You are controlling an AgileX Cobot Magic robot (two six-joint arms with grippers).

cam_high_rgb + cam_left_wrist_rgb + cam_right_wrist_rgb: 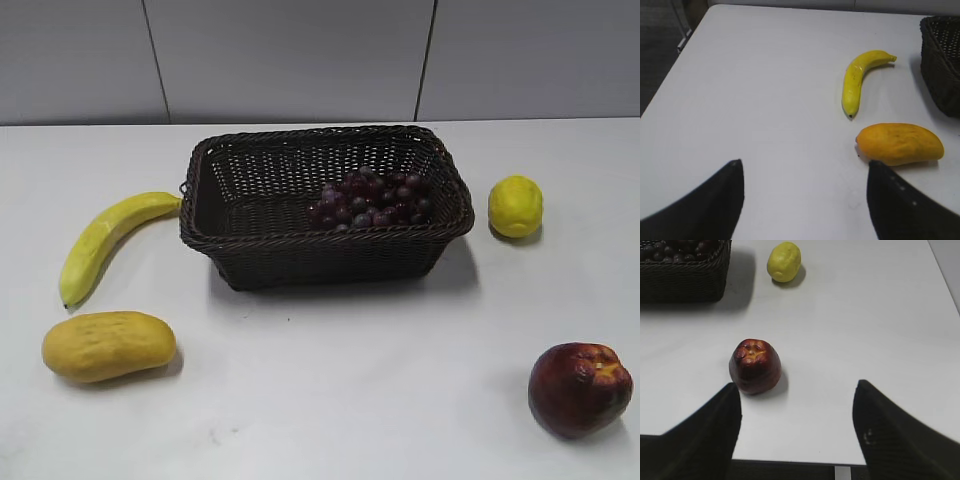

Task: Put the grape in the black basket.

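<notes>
The white counter point(330, 380) carries the black basket point(250, 250) near its middle. A banana point(105, 240) lies just left of the basket, a mango point(108, 346) nearer the front. Right of the basket sits what looks like a lemon point(515, 206), and a dark red apple point(579, 388) stands front right.

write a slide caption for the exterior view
Grape bunch resting inside the black basket, with banana, mango, lemon and apple on the table.

On the bench point(330, 400) there was one black basket point(300, 255), one grape point(372, 200) bunch, one banana point(105, 240), one mango point(108, 345), one lemon point(515, 206), one apple point(579, 388).
</notes>
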